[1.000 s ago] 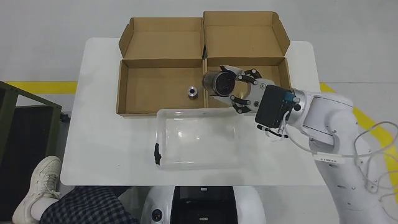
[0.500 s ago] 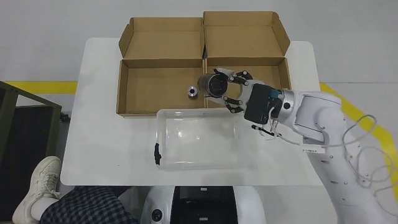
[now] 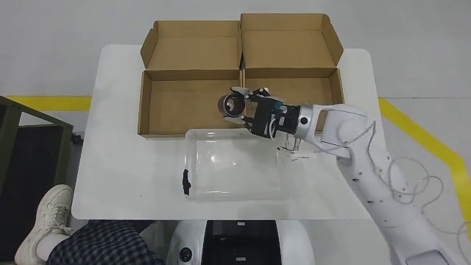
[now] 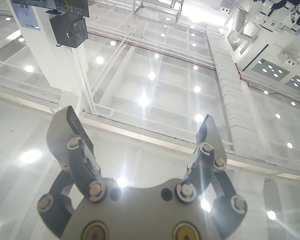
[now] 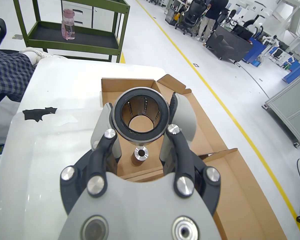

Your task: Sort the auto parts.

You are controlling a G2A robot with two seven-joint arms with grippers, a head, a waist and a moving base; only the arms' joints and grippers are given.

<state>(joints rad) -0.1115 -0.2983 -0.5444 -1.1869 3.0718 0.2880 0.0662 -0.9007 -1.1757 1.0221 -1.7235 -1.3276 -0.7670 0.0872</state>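
**Table** (image 3: 118, 154): white, rounded corners. It carries all the items below.

**Left cardboard box** (image 3: 176, 107): open, lid flap folded back to the far side. It stands on the far half of the table, touching the right cardboard box along one side wall.

**Right cardboard box** (image 3: 316, 88): open, of the same build, lid flap folded back to the far side.

**Clear bin** (image 3: 228, 165): transparent plastic. It sits on the near half of the table, its far rim just beside the near walls of both boxes. A black piece (image 3: 185, 182) sits on its left rim.

**Right gripper** (image 3: 241, 105): reaches in from the right across the near left corner of the right box, and is clamped on the cylindrical bearing. In the right wrist view one finger presses each flank of the part (image 5: 142, 116).

**Left gripper** (image 4: 138, 121): turned up toward the ceiling, fingers spread wide with nothing between them.

**Cylindrical bearing** (image 3: 233, 104): task part, a dark metal sleeve with a hollow bore and a black end ring (image 5: 118, 123).
- It is held between the fingertips of the right claw, upright, its bore across the claw.
- It is carried over the right end of the left box, close to the shared wall, with the floor of the box visible through the bore.

**Small metal bushing** (image 5: 141, 154): task part, a short silver cylinder with a centre hole. It stands on the floor of the left box beneath the held bearing. The two do not touch.
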